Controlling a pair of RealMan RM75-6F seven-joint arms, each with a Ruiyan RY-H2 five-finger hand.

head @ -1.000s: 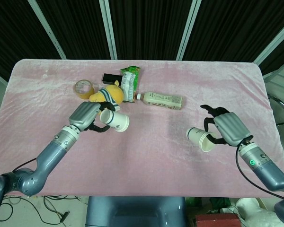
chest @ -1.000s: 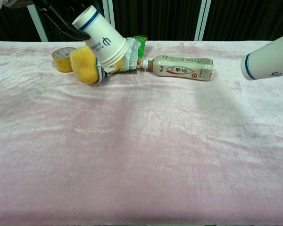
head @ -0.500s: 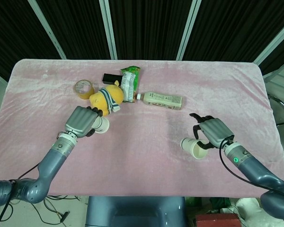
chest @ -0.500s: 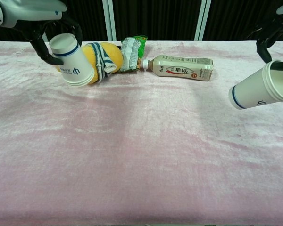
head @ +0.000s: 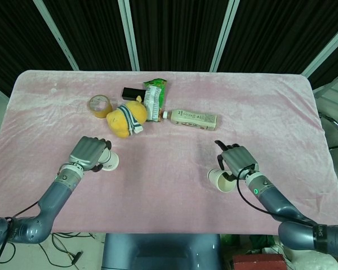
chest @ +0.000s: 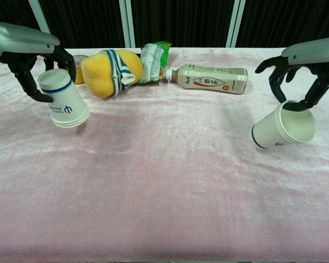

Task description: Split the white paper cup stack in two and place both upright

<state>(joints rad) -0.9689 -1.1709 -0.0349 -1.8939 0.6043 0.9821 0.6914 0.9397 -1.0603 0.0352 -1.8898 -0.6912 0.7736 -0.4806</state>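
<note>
Chest view is giving me the clearest read, so I am working mostly from it. I am holding one half of the split paper cups in my left hand: the left cup stack is sitting between the dark fingers with its blue-ringed base uppermost and its mouth tipping down toward the pink tablecloth, so it is tilting, not standing. I cannot tell whether its rim is touching the cloth.

My right hand is gripping the right cup stack at the rim, one finger hooking inside the mouth. That stack is lying nearly sideways, mouth facing the camera and angled up a little, base pointing toward the table's middle, low over the cloth.

Head view is showing me the same two holds from above: the left hand is curling over its cups near the front left of the table, and the right hand is covering the other cups at the front right, the two stacks well apart.

Behind them, a yellow plush toy is lying beside a green snack bag, with a drink bottle on its side just right of the bag, a tape roll left of the toy and a small black box behind it.
</note>
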